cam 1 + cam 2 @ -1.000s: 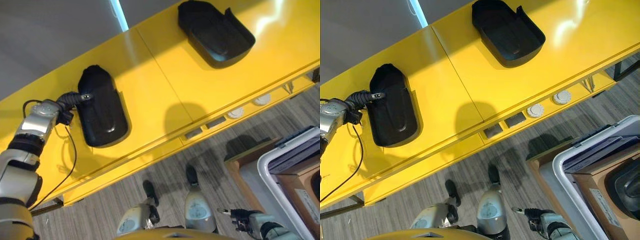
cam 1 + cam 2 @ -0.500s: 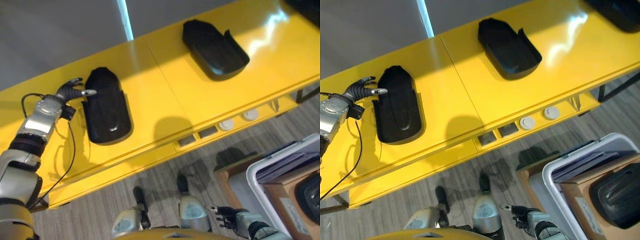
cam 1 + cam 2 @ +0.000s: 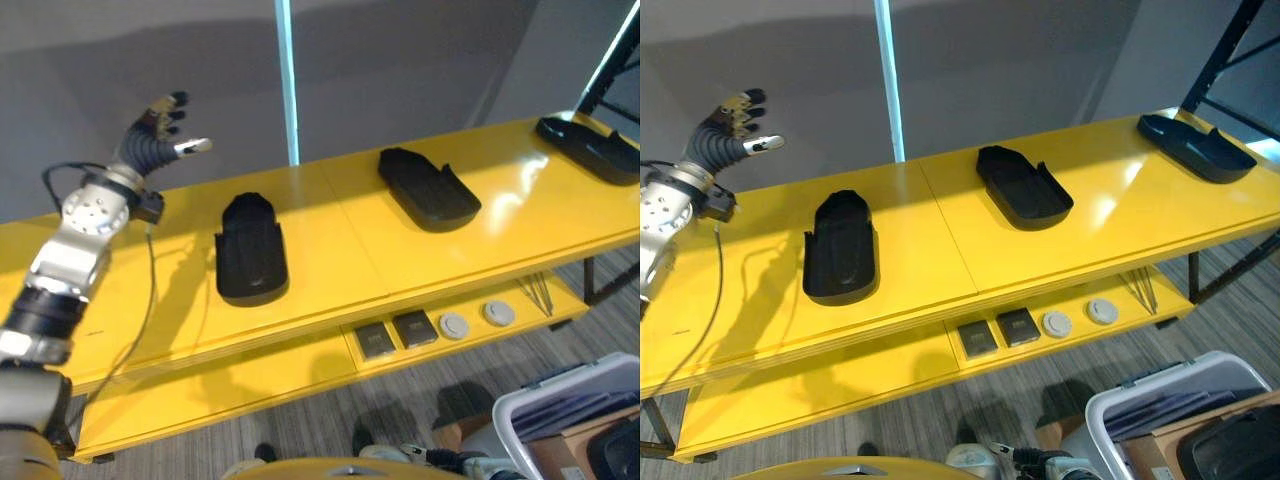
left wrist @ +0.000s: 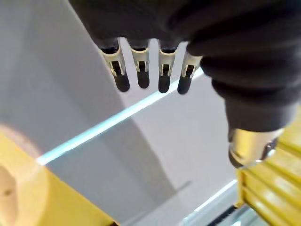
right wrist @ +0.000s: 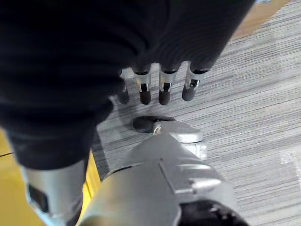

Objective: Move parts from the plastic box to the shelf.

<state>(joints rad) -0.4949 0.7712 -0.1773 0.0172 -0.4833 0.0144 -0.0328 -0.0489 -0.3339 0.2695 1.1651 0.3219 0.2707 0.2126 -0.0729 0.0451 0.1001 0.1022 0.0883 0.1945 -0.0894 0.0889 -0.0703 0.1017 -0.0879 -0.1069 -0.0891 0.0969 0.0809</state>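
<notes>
Three black parts were seen lying well apart along the yellow shelf (image 3: 330, 250): the left part (image 3: 251, 249), the middle part (image 3: 428, 188) and the right part (image 3: 590, 146). The left robot hand (image 3: 152, 138) was raised above the shelf's left end, fingers spread and empty. The right robot hand (image 5: 155, 89) was held high over the floor, fingers relaxed. The plastic box (image 3: 1160, 405) stood at lower right.
</notes>
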